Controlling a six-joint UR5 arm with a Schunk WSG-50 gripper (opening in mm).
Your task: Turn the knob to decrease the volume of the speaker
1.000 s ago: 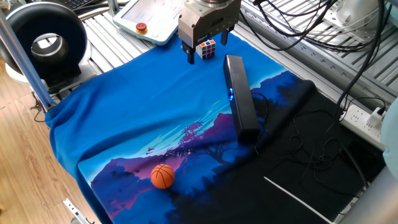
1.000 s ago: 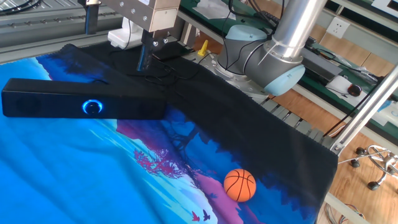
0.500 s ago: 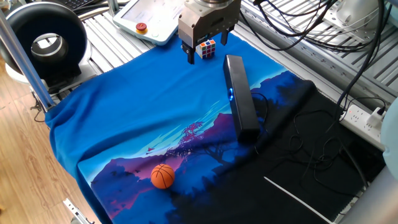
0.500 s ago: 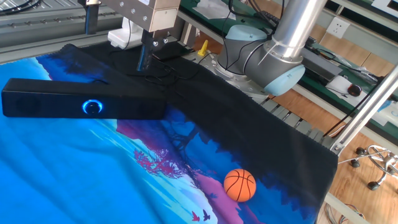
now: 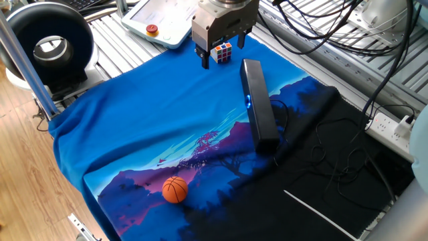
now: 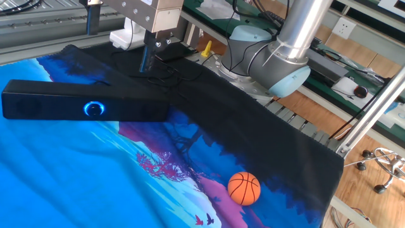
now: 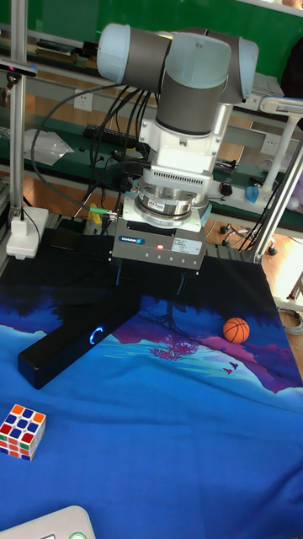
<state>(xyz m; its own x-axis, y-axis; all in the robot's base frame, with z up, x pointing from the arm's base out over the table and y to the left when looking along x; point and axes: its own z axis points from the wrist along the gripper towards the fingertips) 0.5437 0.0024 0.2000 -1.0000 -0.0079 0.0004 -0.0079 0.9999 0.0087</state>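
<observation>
The speaker (image 5: pixel 260 107) (image 6: pixel 82 105) (image 7: pixel 77 338) is a long slim black bar lying on the blue cloth. On its front face the knob (image 5: pixel 247 102) (image 6: pixel 95 109) (image 7: pixel 95 336) shows as a small round dial with a blue glowing ring. My gripper (image 5: pixel 223 49) (image 6: pixel 119 38) (image 7: pixel 149 282) hangs above the cloth, clear of the speaker, with its two dark fingers (image 7: pixel 118 274) spread wide. It is open and holds nothing. In the tall fixed view it hovers over the bar's far end, up and to the right of the knob.
A Rubik's cube (image 5: pixel 223 51) (image 7: pixel 22 431) sits on the cloth beyond one end of the speaker. An orange ball (image 5: pixel 175 189) (image 6: pixel 244 188) (image 7: pixel 236 329) lies near the cloth's front edge. A black ring-shaped device (image 5: pixel 47 43), a pendant (image 5: pixel 160 20) and cables (image 5: pixel 334 144) border the cloth.
</observation>
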